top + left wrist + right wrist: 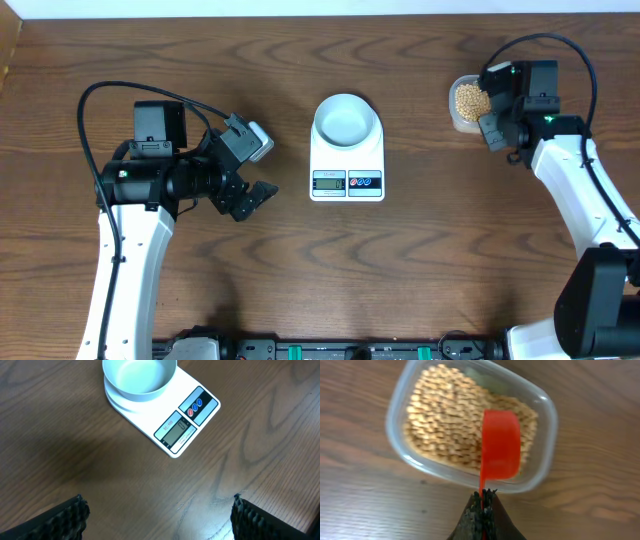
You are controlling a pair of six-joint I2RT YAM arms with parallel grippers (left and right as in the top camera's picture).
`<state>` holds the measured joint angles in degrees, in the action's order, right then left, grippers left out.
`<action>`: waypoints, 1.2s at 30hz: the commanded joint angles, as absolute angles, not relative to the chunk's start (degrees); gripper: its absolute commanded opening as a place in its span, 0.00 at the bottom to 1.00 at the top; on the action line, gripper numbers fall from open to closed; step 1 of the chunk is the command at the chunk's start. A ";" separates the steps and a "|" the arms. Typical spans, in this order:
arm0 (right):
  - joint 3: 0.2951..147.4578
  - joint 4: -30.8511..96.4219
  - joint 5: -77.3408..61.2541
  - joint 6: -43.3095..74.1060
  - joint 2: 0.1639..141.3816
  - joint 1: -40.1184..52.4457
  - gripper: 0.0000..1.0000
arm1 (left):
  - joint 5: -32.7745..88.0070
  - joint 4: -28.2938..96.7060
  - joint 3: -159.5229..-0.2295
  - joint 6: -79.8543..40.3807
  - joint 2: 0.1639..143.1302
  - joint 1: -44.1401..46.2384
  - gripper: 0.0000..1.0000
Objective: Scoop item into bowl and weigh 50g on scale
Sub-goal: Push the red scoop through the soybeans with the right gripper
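Red scoop (500, 445) over a tub (547, 430) of beans (445, 420).
Right gripper (482, 510) clenches its handle; left gripper (157, 510) hangs released near the bowl (140, 377) on the scale (155, 415).

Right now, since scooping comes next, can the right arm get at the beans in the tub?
Probably yes. The right gripper holds the red scoop right over the open tub, with the beans uncovered and nothing between.

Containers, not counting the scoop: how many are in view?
2. The pale bowl sits empty on the scale at centre; the clear plastic tub of beans stands far right, under the red scoop held by the right gripper. None looks hidden.
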<state>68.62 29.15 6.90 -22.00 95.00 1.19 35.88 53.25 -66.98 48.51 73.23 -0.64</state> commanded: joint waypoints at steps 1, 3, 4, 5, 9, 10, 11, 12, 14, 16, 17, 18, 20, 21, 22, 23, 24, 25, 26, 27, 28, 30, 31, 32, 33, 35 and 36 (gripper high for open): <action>69.69 29.41 -2.02 -18.90 96.01 0.73 0.01 | 36.47 53.28 -68.27 49.45 72.86 -0.95 0.93; 69.69 29.12 -4.25 -17.30 96.53 -0.10 0.01 | 36.47 53.25 -68.27 49.45 72.86 -0.95 0.93; 69.69 28.95 -5.21 -16.56 96.88 -0.64 0.01 | 36.47 53.28 -68.27 49.45 72.86 -0.95 0.93; 69.69 28.51 -5.58 -14.96 97.45 -1.45 0.01 | 36.47 53.28 -68.27 49.45 72.86 -0.95 0.93; 69.69 28.05 -5.58 -12.78 99.13 -3.46 0.01 | 36.47 53.28 -68.27 49.45 72.86 -0.95 0.93; 69.69 28.08 -5.54 -12.29 99.39 -3.77 0.01 | 36.47 53.28 -68.27 49.45 72.86 -0.95 0.93; 69.69 28.08 -5.58 -12.16 99.46 -3.88 0.01 | 36.47 53.28 -68.27 49.45 72.86 -0.95 0.93; 69.69 28.01 -5.56 -11.57 99.46 -3.95 0.01 | 36.47 53.28 -68.27 49.45 72.86 -0.95 0.93; 69.69 27.53 -5.54 -10.68 99.44 -3.99 0.01 | 36.47 53.28 -68.27 49.45 72.86 -0.95 0.93; 69.69 27.33 -5.54 -9.93 99.44 -3.99 0.01 | 36.47 53.28 -68.27 49.45 72.86 -0.95 0.93; 69.69 27.40 -5.56 -9.50 99.44 -4.05 0.01 | 36.47 53.28 -68.27 49.45 72.86 -0.95 0.93; 69.69 27.49 -5.54 -9.17 99.44 -4.10 0.01 | 36.47 53.28 -68.27 49.45 72.86 -0.95 0.93; 69.69 27.59 -5.52 -9.23 99.46 -4.23 0.01 | 36.47 53.28 -68.27 49.45 72.86 -0.95 0.93; 69.69 27.55 -5.52 -9.23 99.50 -4.43 0.01 | 36.47 53.25 -68.27 49.45 72.86 -0.95 0.93; 69.69 27.55 -5.52 -9.26 99.50 -4.64 0.01 | 36.47 53.28 -68.27 49.45 72.86 -0.95 0.93; 69.69 27.55 -5.54 -9.23 99.53 -4.80 0.01 | 36.47 53.28 -68.27 49.45 72.86 -0.95 0.93; 69.69 27.57 -5.61 -9.21 99.53 -4.86 0.01 | 36.47 53.28 -68.27 49.45 72.86 -0.95 0.93; 69.69 27.64 -5.96 -9.19 99.57 -4.86 0.01 | 36.47 53.28 -68.27 49.45 72.86 -0.95 0.93; 69.69 27.73 -7.09 -8.36 99.57 -4.84 0.01 | 36.47 53.28 -68.27 49.45 72.86 -0.95 0.93; 69.69 27.79 -8.10 -7.46 99.57 -4.84 0.01 | 36.47 53.28 -68.27 49.45 72.86 -0.95 0.93; 69.69 27.90 -10.31 -6.37 99.57 -4.84 0.01 | 36.47 53.28 -68.27 49.45 72.86 -0.95 0.93; 69.69 27.92 -12.93 -5.13 99.57 -4.84 0.01 | 36.47 53.28 -68.27 49.45 72.86 -0.95 0.93; 69.69 27.90 -13.87 -5.15 99.57 -4.84 0.01 | 36.47 53.28 -68.27 49.45 72.86 -0.95 0.93; 69.69 27.90 -14.13 -5.06 99.57 -4.84 0.01 | 36.47 53.28 -68.27 49.45 72.86 -0.95 0.93; 69.69 27.90 -14.11 -4.73 99.57 -4.86 0.01 | 36.47 53.28 -68.27 49.45 72.86 -0.95 0.93; 69.69 27.88 -14.13 -4.49 99.57 -5.04 0.01 | 36.47 53.28 -68.27 49.45 72.86 -0.95 0.93; 69.69 27.88 -14.11 -3.77 99.57 -5.17 0.01 | 36.47 53.28 -68.27 49.45 72.86 -0.95 0.93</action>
<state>69.08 27.46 -11.31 -6.37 98.43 -4.82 35.88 53.25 -66.98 48.51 73.23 -0.64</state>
